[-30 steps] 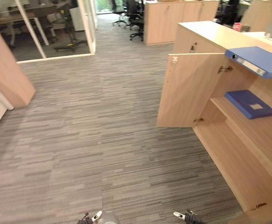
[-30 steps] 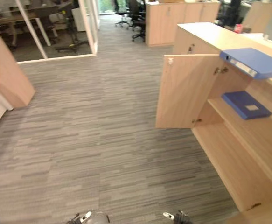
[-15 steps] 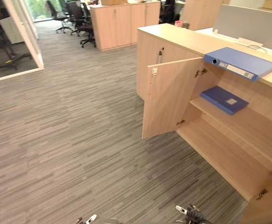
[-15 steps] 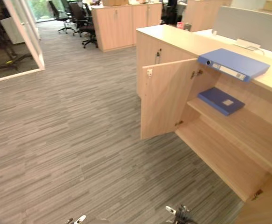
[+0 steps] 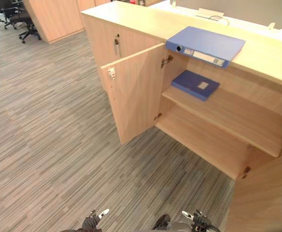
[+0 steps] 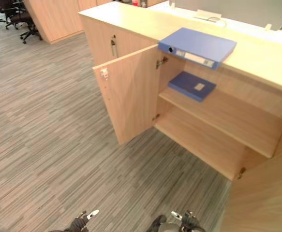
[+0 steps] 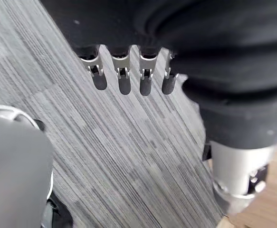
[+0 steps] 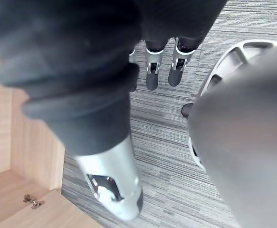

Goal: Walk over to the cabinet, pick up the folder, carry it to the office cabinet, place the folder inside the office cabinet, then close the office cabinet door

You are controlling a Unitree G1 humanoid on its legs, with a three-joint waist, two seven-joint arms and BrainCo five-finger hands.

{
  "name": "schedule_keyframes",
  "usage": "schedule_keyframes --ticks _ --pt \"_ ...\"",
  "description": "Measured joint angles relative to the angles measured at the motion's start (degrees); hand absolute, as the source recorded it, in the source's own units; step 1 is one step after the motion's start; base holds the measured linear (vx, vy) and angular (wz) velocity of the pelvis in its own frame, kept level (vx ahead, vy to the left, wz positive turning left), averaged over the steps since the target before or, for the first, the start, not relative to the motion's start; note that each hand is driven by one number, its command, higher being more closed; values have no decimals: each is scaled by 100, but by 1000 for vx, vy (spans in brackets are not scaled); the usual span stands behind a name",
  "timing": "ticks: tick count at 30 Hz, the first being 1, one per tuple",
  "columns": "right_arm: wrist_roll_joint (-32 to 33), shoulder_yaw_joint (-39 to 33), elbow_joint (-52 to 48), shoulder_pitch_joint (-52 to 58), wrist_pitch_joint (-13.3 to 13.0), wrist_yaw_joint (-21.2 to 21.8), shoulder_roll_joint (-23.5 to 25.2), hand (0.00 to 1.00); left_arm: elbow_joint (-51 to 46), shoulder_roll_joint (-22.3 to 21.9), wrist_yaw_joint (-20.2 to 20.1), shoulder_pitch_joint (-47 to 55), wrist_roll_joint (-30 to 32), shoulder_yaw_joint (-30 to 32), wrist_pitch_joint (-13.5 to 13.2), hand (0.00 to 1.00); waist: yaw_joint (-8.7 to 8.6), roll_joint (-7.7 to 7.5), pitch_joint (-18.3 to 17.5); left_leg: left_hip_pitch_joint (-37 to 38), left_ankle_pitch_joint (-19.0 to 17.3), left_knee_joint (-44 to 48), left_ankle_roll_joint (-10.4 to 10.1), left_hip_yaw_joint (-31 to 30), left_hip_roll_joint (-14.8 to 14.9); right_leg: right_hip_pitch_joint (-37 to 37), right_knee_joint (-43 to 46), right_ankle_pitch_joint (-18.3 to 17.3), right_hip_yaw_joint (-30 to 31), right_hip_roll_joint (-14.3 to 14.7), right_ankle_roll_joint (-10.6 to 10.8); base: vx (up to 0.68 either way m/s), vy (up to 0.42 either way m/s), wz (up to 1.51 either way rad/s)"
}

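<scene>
While the left hand point(image 7: 124, 80) and right hand point(image 8: 152, 72) hang over striped grey carpet point(image 5: 49, 145), fingers straight, slightly parted, holding nothing, the office cabinet point(image 5: 131, 21) beyond has its door point(image 5: 136, 92) open. A flat blue folder point(image 5: 195, 84) with a white label lies on the upper shelf point(image 5: 237, 116). A blue lever-arch binder point(image 5: 206, 46) rests on the cabinet top, its spine label unreadable.

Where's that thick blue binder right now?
In the left eye view, upper right: the blue binder lies on the cabinet top, just above the thinner blue folder on the upper shelf.
</scene>
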Motion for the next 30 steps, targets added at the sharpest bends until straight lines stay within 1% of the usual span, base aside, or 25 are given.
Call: schedule_keyframes --ticks 1,2,3,5,7,9,10,11,12,13,14,15,16,17,18,19,20,21,22,24,25,27,28,29,30 --pt "79 54 9 20 1 0 -7 0 -84 -48 4 80 -116 126 -5 0 15 40 0 -449 173 1451 227 -33 520 223 -187 -18 267 288 1 356 -171 -116" --pt "160 98 46 30 2 0 -81 0 -97 -108 6 104 -197 167 -42 0 62 173 -21 -829 175 2544 313 -188 878 383 -269 -81 558 516 -24 319 -54 -125" --pt "178 98 75 30 5 -3 -99 0 -99 -106 5 102 -230 158 -47 0 92 188 -30 -988 93 2850 332 -275 948 400 -272 -114 691 567 -36 312 27 -151" --pt "177 96 112 -4 9 -22 -115 0 -213 -102 9 100 -259 154 -57 0 132 156 -22 -1384 -155 2940 375 -433 869 572 -290 -128 1231 617 -73 262 46 -134" --pt "177 114 205 -28 15 -33 -147 0 -267 -116 14 96 -311 140 -92 0 200 142 -13 -1629 -328 2265 343 -765 623 642 -299 -132 1668 582 -64 243 106 -117" --pt "177 395 215 -48 7 -47 -160 0 -310 -103 57 86 -348 131 -155 0 228 38 35 -1687 -411 680 286 -1577 31 748 -310 -158 2171 381 65 241 195 -112" --pt "177 482 220 -43 2 -44 -166 0 -308 -103 68 88 -346 130 -163 0 226 15 20 -1663 -399 226 267 -1837 -134 756 -313 -165 2261 321 125 272 267 -97" --pt "176 550 214 -43 -6 -42 -176 0 -301 -107 75 84 -345 104 -167 0 222 19 7 -1668 -264 -754 205 -2411 -432 760 -327 -180 2477 203 298 193 218 -70" --pt "177 551 214 -40 -6 -42 -179 0 -298 -106 76 83 -348 102 -168 0 227 21 5 -1672 -17 -976 194 -2542 -508 771 -331 -185 2549 165 377 275 310 -79" --pt "180 563 198 11 -8 -42 -194 0 -273 -97 85 107 -353 103 -171 0 250 28 -86 -1562 669 -1186 39 -2609 -608 795 -341 -183 2713 89 548 255 273 -46" --pt "180 586 196 20 -8 -40 -128 0 -254 -60 89 94 -355 106 -170 0 237 -62 -111 -1491 687 -1200 68 -2509 -698 836 -375 -168 2746 -21 622 345 321 -44" --pt "174 691 174 54 -10 -29 -48 0 -233 49 95 84 -341 85 -170 0 184 -244 -121 -1366 637 -1283 170 -2382 -875 889 -388 -144 2746 -244 728 353 307 -26" --pt "174 687 177 56 -12 -14 -13 0 -165 145 102 19 -339 69 -166 0 164 -334 -80 -1190 584 -1278 259 -2230 -1012 1017 -331 -117 2751 -438 830 369 349 -32" --pt "173 670 178 61 -10 -10 -18 0 -114 159 107 11 -335 62 -162 0 170 -326 -72 -1042 543 -1307 327 -2140 -1051 1042 -203 -110 2757 -521 853 286 349 -55" --pt "170 662 171 64 -11 -2 -26 0 -42 148 113 51 -286 45 -159 0 199 -278 -53 -638 528 -1531 398 -1886 -1111 946 263 -146 2775 -712 906 205 340 -85" --pt "165 651 147 64 -27 12 -57 0 27 135 113 155 -212 -13 -157 0 191 -168 -89 -292 509 -1828 483 -1650 -1133 738 873 -147 2746 -861 908 138 282 -92" --pt "149 648 137 66 -35 22 -82 0 56 122 113 209 -203 -66 -154 0 182 -123 -116 -187 494 -1969 511 -1547 -1153 579 1184 -148 2712 -946 905 104 269 -82" --pt "143 606 78 85 -37 48 -94 0 59 121 111 282 -182 -121 -149 0 164 -74 -196 -49 468 -2249 574 -1427 -1221 222 1835 -167 2519 -1176 863 93 243 -55" --pt "86 485 -39 126 -80 42 -78 0 64 156 112 279 -142 -166 -137 0 118 -99 -204 21 500 -2445 635 -1372 -1333 -70 2344 -179 2240 -1461 759 85 223 -39" --pt "-48 481 -68 168 -99 40 -114 0 73 185 111 284 -96 -217 -126 0 72 -113 -196 105 542 -2598 693 -1351 -1422 -185 2565 -209 2003 -1658 712 90 124 -10" --pt "-51 482 -69 170 -90 43 -129 0 75 211 111 291 -96 -287 -126 0 66 -111 -197 136 548 -2653 703 -1325 -1427 -198 2492 -257 1999 -1641 777 173 68 -12" --pt "-49 480 -71 123 -85 53 -130 0 162 219 110 237 -91 -338 -114 0 50 -49 -164 130 549 -2667 706 -1428 -1271 -242 2226 -603 2041 -1380 858 169 -29 -11" --pt "-49 491 -127 99 -78 65 -160 0 199 198 111 196 -91 -398 -89 0 10 60 -115 142 539 -2666 681 -1520 -1023 -295 1965 -709 2079 -1036 849 94 -111 4" --pt "-53 497 -173 102 -69 72 -154 0 218 212 106 167 -83 -456 -89 0 4 82 -109 148 548 -2659 633 -1547 -860 -378 1722 -701 2157 -818 858 126 -219 13" --pt "-52 497 -174 103 -47 76 -114 0 243 256 105 149 -70 -453 -91 0 8 22 -114 166 547 -2650 533 -1570 -740 -491 1346 -658 2254 -658 860 78 -157 13"
